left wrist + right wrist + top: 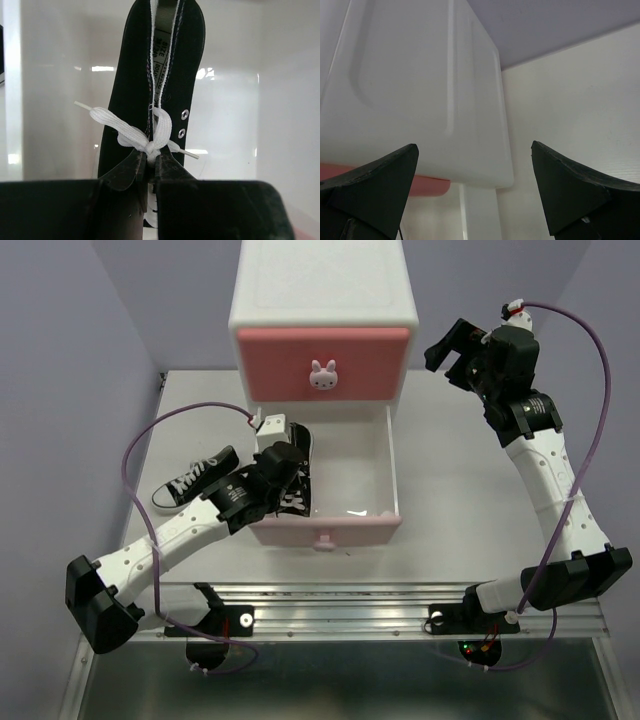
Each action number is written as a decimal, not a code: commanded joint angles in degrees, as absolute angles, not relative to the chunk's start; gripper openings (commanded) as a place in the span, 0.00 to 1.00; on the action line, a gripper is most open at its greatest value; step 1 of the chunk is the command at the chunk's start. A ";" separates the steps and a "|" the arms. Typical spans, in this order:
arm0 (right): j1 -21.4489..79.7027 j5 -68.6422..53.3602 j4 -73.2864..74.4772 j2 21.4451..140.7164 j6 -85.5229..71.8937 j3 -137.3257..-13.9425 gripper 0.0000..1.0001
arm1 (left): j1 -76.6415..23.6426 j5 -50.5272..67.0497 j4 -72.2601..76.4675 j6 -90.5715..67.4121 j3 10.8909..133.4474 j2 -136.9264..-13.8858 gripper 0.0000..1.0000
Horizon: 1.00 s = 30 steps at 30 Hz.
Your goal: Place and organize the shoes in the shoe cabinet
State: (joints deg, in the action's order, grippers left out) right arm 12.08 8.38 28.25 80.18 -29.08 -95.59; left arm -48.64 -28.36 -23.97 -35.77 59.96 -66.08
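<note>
The white shoe cabinet (322, 285) stands at the back, upper pink drawer (322, 362) shut, lower pale pink drawer (345, 510) pulled out. My left gripper (283, 468) is shut on a black sneaker (297, 478) and holds it inside the left side of the open drawer. In the left wrist view the fingers (167, 167) pinch the sneaker (135, 75) at its white lace knot (150, 142). A second black sneaker (194, 478) lies on the table left of the drawer. My right gripper (455, 352) is open and empty beside the cabinet's right side (420, 90). No orange shoes show.
The table (470, 500) extends right of the cabinet under the right arm. A metal rail (350, 605) runs along the near edge at the arm bases. Purple cables (160, 430) loop over both arms.
</note>
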 commanded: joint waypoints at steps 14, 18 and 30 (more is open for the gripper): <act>12.22 9.49 25.75 78.49 -28.21 -94.75 1.00 | -43.60 -28.39 -21.09 -31.12 59.76 -69.95 0.00; 12.22 10.02 25.66 78.75 -28.04 -94.92 1.00 | -43.33 -26.99 -22.94 -30.33 61.78 -72.94 0.33; 12.22 10.37 25.75 78.66 -27.33 -95.80 1.00 | -43.33 -25.14 -28.55 -30.06 69.60 -71.81 0.66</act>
State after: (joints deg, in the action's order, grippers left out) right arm 12.08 9.15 28.25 80.16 -28.62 -94.35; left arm -43.59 -25.21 -25.82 -30.50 63.94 -75.90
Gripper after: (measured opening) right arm 0.997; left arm 0.656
